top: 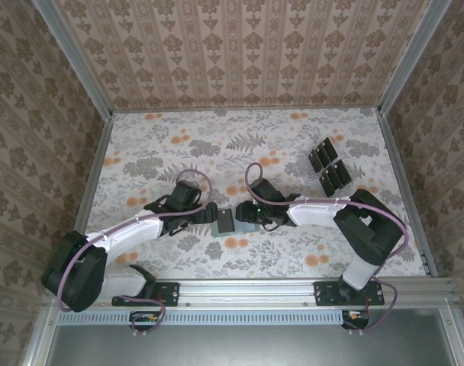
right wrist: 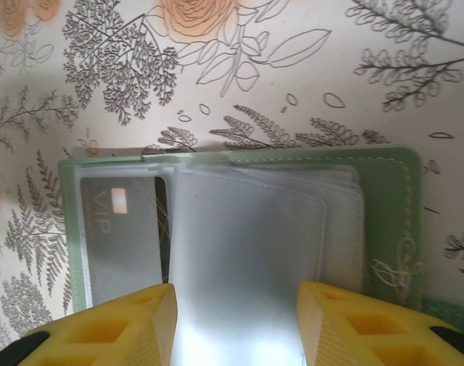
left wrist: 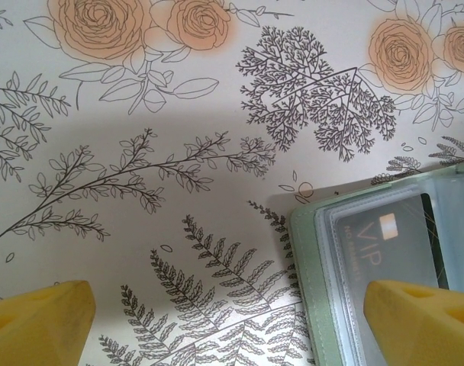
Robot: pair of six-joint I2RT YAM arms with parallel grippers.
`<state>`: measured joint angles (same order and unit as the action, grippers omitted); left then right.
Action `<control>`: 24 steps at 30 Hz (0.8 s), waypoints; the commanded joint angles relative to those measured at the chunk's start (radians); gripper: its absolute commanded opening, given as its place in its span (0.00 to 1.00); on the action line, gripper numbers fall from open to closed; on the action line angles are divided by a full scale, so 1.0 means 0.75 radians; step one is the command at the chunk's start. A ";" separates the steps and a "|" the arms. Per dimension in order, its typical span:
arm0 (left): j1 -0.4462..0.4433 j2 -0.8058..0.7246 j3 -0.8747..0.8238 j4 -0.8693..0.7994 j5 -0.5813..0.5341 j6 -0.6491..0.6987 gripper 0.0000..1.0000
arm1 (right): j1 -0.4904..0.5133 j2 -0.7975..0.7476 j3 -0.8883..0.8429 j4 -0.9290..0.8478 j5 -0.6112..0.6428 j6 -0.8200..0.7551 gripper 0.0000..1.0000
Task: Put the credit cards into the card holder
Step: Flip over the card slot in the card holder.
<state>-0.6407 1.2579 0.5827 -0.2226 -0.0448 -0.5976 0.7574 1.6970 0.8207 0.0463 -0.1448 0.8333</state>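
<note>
A grey-green rectangular card holder lies open near the middle of the table's near edge, with one glossy black VIP card in a clear pocket. The right pincer is half-parted around the holder's clear plastic leaf, and I cannot tell whether it grips; the left pincer is released wide at the holder's edge. Other thin black cards stand toward the far right corner.

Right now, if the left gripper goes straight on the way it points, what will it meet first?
Most likely the flowered table cover, which lies ahead of the left gripper. One finger hangs over the card holder, so it may touch that first; depth is unclear.
</note>
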 commanded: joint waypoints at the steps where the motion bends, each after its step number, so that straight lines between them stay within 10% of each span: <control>1: -0.014 -0.003 -0.020 0.028 0.028 0.046 1.00 | 0.010 0.036 -0.010 0.064 -0.046 0.066 0.46; 24: -0.204 -0.120 -0.201 0.268 -0.025 -0.050 1.00 | -0.009 0.042 -0.160 0.357 -0.006 0.428 0.46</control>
<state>-0.7807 1.1969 0.4515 -0.0685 -0.0418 -0.6098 0.7559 1.7103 0.7242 0.3122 -0.1688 1.1076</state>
